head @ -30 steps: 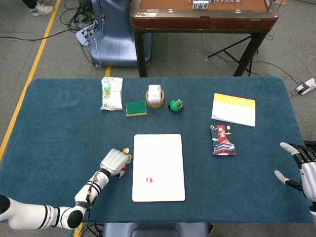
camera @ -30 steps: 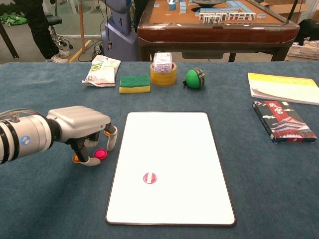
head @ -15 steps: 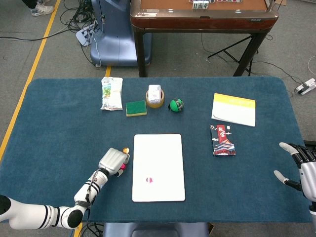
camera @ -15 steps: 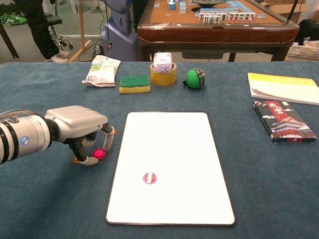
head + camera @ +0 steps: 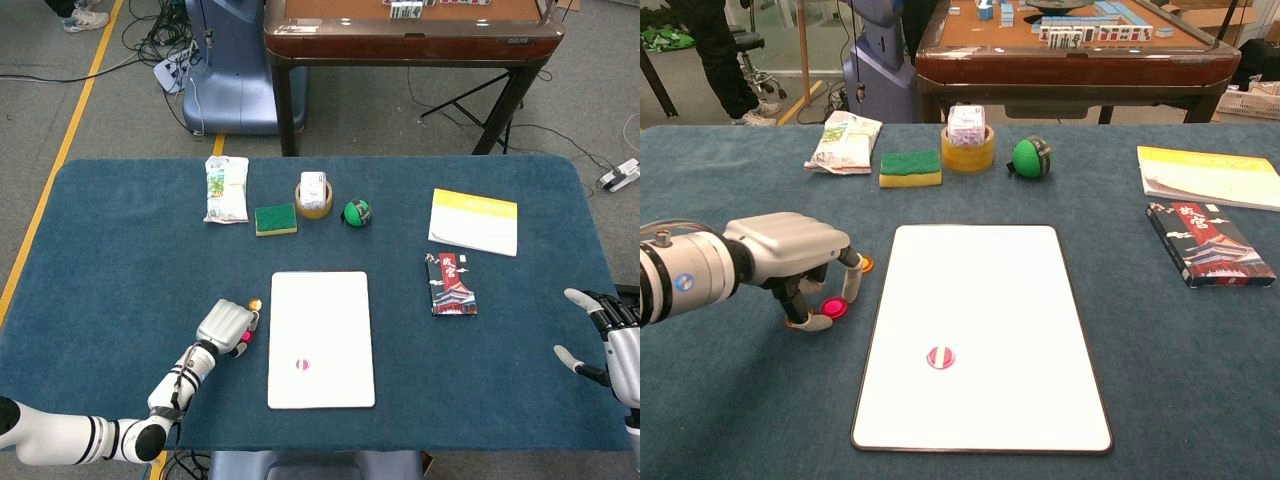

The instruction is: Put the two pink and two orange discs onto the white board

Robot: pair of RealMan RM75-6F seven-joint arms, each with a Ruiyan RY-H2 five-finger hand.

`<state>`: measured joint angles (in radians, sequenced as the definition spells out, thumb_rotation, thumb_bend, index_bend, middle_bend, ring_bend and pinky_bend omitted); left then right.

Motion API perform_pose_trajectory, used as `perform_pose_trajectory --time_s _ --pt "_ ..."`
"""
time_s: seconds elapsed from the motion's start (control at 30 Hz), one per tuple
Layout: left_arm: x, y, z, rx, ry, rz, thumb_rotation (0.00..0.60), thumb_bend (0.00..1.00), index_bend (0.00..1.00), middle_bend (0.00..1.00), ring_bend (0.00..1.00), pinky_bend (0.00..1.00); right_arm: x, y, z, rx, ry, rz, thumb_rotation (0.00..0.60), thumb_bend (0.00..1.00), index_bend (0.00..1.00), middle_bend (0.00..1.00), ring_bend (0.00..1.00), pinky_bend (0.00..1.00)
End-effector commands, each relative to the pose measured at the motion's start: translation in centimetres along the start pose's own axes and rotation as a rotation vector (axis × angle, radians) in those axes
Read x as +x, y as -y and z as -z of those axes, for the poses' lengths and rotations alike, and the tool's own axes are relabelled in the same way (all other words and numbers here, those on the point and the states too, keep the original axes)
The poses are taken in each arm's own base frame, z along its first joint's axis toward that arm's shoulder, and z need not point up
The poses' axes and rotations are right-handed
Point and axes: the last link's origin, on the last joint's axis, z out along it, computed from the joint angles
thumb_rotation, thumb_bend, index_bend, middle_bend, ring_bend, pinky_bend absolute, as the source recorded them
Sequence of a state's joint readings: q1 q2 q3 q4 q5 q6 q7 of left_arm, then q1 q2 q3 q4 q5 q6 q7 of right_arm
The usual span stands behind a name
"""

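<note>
My left hand [image 5: 785, 255] hovers low over the cloth just left of the white board [image 5: 985, 270], also seen in the head view as left hand [image 5: 225, 325] beside the board [image 5: 320, 310]. Its thumb and a finger pinch a pink disc [image 5: 834, 307] that sits on or just above the cloth. One orange disc [image 5: 866, 265] lies behind the fingers, by the board's left edge; another orange disc [image 5: 794, 322] peeks out under the thumb. A second pink disc [image 5: 940, 357] lies on the board. My right hand [image 5: 605, 340] rests open at the table's right edge.
Along the back stand a snack bag [image 5: 844, 141], a green-and-yellow sponge [image 5: 910, 167], a tape roll with a small box in it [image 5: 968, 147] and a green ball [image 5: 1030, 157]. A patterned box [image 5: 1210, 243] and a yellow-topped notepad [image 5: 1210, 177] lie to the right.
My left hand has slid a little to the left, away from the board, taking the pink disc with it and uncovering the orange disc behind its fingers. The right hand has not moved.
</note>
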<state>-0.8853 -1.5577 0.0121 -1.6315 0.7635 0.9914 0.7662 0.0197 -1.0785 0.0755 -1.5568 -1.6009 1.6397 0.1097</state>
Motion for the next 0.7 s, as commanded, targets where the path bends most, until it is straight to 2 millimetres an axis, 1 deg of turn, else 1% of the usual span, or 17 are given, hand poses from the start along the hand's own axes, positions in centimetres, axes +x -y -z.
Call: perform_pose_trajectory --time_s 0.03,0.17,0.27,0.4,0.53,0.7 --pt "0.0 0.0 -0.1 0.002 -0.002 0.0 0.6 0.3 0.56 1.0 1.0 1.0 0.0 0.0 0.0 0.0 0.0 0.0 0.6 0.02 0.24 0.29 0.25 0.32" --pt "0.1 0.0 -0.1 0.003 -0.007 -0.001 0.6 0.3 0.63 1.0 1.0 1.0 0.0 0.0 0.0 0.0 -0.001 0.0 0.6 0.02 0.24 0.29 0.25 0.32" --pt "0.2 -0.2 -0.1 0.0 -0.015 0.0 0.6 0.3 0.67 1.0 1.0 1.0 0.0 0.0 0.0 0.0 -0.001 -0.001 0.6 0.02 0.24 0.29 0.25 0.32" --pt "0.3 -0.5 0.0 -0.009 -0.024 -0.004 0.6 0.3 0.69 1.0 1.0 1.0 0.1 0.0 0.0 0.001 -0.002 -0.001 0.6 0.02 0.24 0.29 0.25 0.32" --pt "0.6 -0.8 0.1 -0.022 -0.033 -0.011 0.6 0.3 0.68 1.0 1.0 1.0 0.1 0.0 0.0 0.001 -0.002 -0.001 0.6 0.02 0.24 0.29 0.25 0.32" --pt "1.5 -1.7 0.5 -0.046 -0.053 -0.009 0.6 0.3 0.68 1.0 1.0 1.0 0.2 0.0 0.1 0.001 -0.007 -0.004 0.6 0.02 0.24 0.29 0.25 0.32"
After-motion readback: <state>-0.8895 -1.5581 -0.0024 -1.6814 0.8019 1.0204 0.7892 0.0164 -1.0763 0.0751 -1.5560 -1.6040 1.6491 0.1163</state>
